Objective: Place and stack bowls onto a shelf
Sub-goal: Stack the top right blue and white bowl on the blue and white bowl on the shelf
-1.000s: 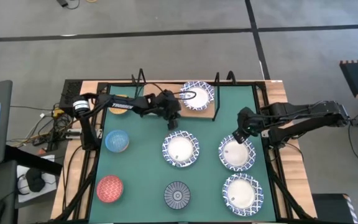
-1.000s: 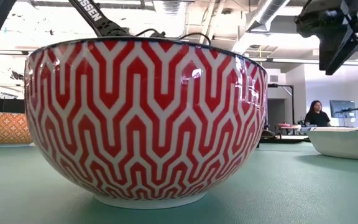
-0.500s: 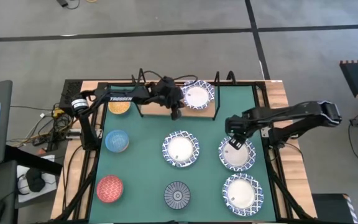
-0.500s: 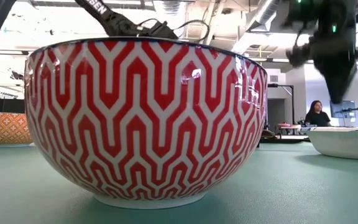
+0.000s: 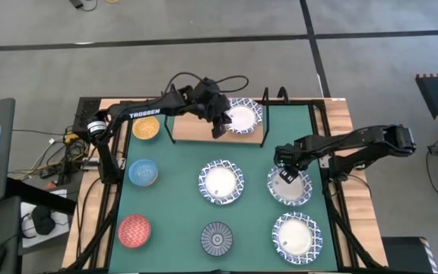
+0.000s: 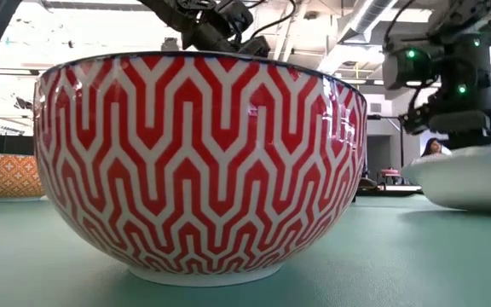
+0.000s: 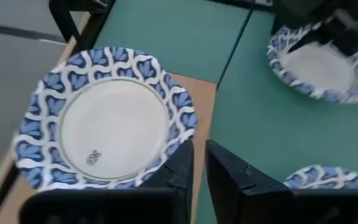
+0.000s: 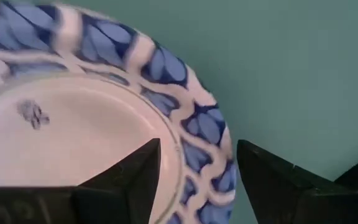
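One blue-rimmed bowl (image 8: 104, 137) has its rim between the right pincer (image 8: 197, 180)'s wide-spread fingers.

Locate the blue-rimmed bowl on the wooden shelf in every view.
High view: bowl on the shelf at top centre, left gripper at its edge.
Low view: not visible, hidden behind the red bowl.
Left wrist view: same bowl on the wooden board.
Right wrist view: not in it.
Shared landmark: green mat.

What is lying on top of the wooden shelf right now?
One white bowl with a blue rim sits on the shelf, toward its right end. The left gripper partly covers the board beside it; the rest looks bare.
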Action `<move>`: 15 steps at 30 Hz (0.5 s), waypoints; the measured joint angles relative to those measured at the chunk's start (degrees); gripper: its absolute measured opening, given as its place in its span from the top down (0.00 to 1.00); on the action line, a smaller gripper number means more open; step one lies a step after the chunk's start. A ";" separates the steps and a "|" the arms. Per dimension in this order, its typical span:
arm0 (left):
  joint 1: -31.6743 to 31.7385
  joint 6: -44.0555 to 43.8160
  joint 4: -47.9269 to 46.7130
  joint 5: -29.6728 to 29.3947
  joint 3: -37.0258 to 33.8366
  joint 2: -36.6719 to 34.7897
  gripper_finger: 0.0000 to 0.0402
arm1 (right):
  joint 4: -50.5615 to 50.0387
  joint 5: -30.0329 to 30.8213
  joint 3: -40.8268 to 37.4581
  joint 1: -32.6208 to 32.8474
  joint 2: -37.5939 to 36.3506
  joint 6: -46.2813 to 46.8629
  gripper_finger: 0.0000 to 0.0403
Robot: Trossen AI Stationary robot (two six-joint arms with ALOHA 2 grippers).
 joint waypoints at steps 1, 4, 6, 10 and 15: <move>-0.05 -0.90 0.01 0.43 0.17 0.00 0.90 | 0.36 0.02 -0.70 -0.13 0.02 0.30 0.42; -0.61 -3.15 -0.24 0.60 0.46 0.00 0.83 | 0.20 0.14 -1.18 0.24 -0.09 0.43 0.44; -1.19 -5.14 -0.73 0.43 0.51 0.00 0.79 | 0.33 0.24 -1.19 0.65 -0.09 0.43 0.46; -2.76 -10.13 -0.81 1.82 0.51 0.00 0.74 | 0.22 -0.05 -1.19 1.38 -0.09 0.43 0.57; -6.69 -11.15 -0.23 0.39 0.51 0.00 0.73 | -1.15 -0.42 0.04 3.12 -1.86 0.40 0.87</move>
